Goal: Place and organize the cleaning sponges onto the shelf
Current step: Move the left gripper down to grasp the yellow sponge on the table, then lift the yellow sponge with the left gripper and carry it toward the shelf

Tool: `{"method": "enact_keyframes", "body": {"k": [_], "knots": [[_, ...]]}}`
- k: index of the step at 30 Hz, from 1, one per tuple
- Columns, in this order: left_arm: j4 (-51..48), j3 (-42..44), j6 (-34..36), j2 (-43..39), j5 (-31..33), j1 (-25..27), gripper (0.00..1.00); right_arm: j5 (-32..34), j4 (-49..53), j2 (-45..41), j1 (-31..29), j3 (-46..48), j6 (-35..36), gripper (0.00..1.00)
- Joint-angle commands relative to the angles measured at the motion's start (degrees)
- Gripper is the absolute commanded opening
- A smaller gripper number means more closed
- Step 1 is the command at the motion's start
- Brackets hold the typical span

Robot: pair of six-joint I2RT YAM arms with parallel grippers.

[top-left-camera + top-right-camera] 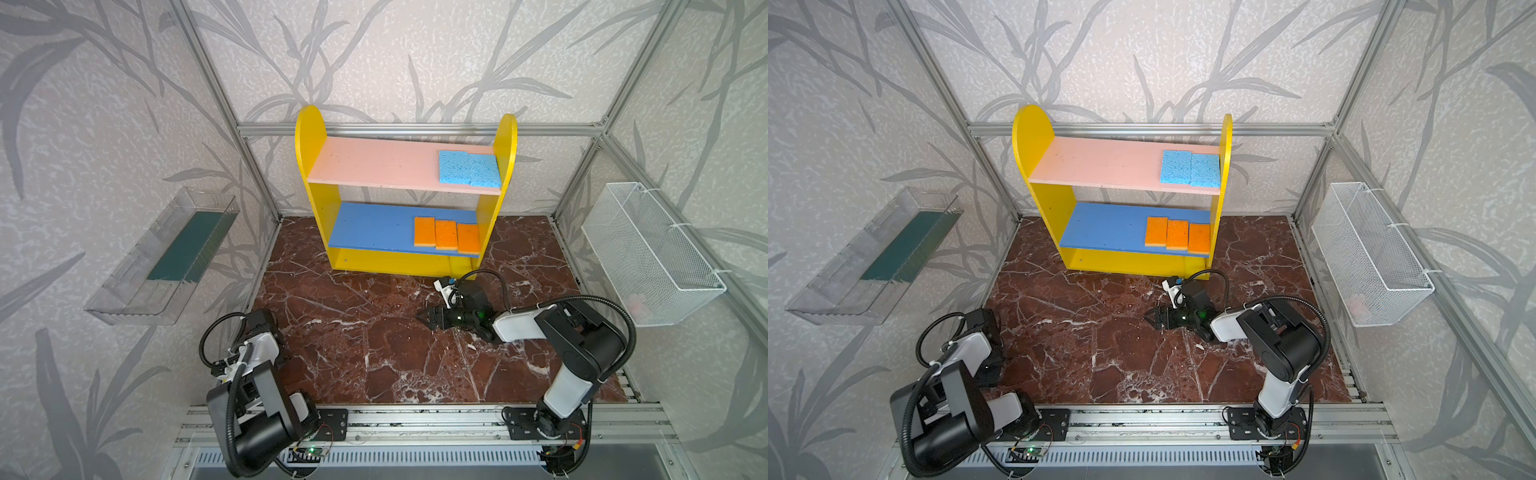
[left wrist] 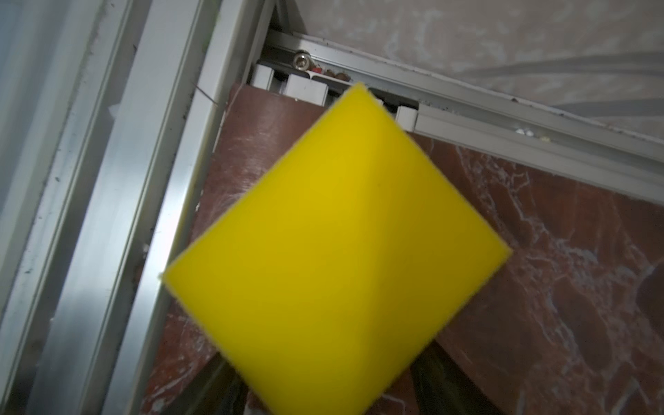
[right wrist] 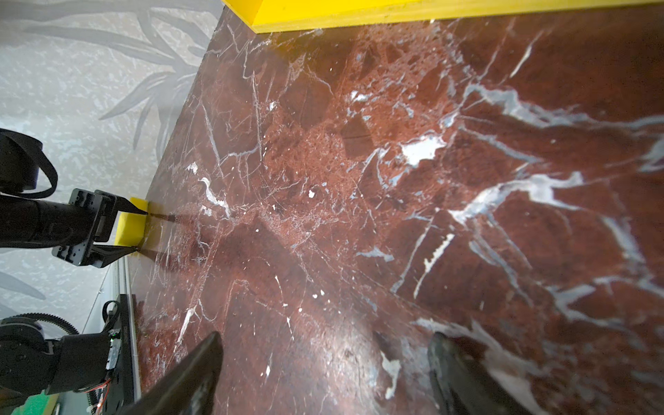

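Yellow sponge [image 2: 337, 251] sits between the closing left gripper [image 3: 141, 231] fingers, front-left of the shelf [image 1: 309, 137]. Right gripper [image 1: 426, 319] gapes wide, empty. Blue sponges [image 1: 469, 167] and orange sponges [image 1: 446, 235] are shelved (five so far); yellow is not yet.

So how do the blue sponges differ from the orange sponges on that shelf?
The blue sponges number two, the orange sponges three. The blue sponges lie on the pink upper board, the orange sponges on the blue middle board. Both groups lie flat, side by side, at the right end of the shelf.
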State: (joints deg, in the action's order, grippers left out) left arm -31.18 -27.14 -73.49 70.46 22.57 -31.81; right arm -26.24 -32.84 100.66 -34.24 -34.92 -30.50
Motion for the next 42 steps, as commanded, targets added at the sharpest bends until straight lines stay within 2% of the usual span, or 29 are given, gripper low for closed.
{"method": "enact_keyframes", "body": {"k": [1,4,6,8,14,18,23,28,33,38,42], "knots": [[0.5,-2.4,-0.1,3.0,-4.5,-0.7,0.62,6.7,17.5,4.8,0.1,3.1,0.2,0.88],[1.0,-3.0,1.0,4.0,-5.4,-0.9,0.52,6.8,17.5,6.0,0.1,2.6,0.4,0.88],[1.6,-2.6,1.3,3.4,-5.5,-0.8,0.43,6.7,17.4,6.7,0.1,2.3,0.4,0.88],[1.8,-2.1,1.1,2.4,-5.4,-0.9,0.41,6.6,17.2,7.4,0.1,2.2,0.4,0.88],[2.5,-0.9,1.4,1.0,-5.9,-0.6,0.19,5.7,16.2,8.8,0.0,1.7,-0.2,0.88],[3.1,-0.9,2.7,0.9,-6.2,0.6,0.16,5.0,15.6,8.9,0.0,1.8,-0.6,0.88],[1.9,-1.2,3.1,-1.1,-4.9,5.0,0.15,4.1,14.8,8.8,-0.1,1.6,-1.1,0.88],[2.3,-0.6,2.9,-4.0,-5.6,9.5,0.06,3.4,14.3,8.5,0.0,1.4,-1.9,0.88],[1.9,-0.3,2.4,-7.3,-5.5,16.6,0.02,2.4,14.2,6.8,-0.1,1.5,-2.3,0.88],[1.3,-1.0,0.8,-9.5,-1.2,29.8,0.0,3.5,16.3,1.7,-0.1,2.2,-1.0,0.88],[2.0,-1.9,-1.1,-7.8,0.4,40.1,0.0,4.5,17.5,-2.5,0.2,3.5,-0.2,0.88]]}}
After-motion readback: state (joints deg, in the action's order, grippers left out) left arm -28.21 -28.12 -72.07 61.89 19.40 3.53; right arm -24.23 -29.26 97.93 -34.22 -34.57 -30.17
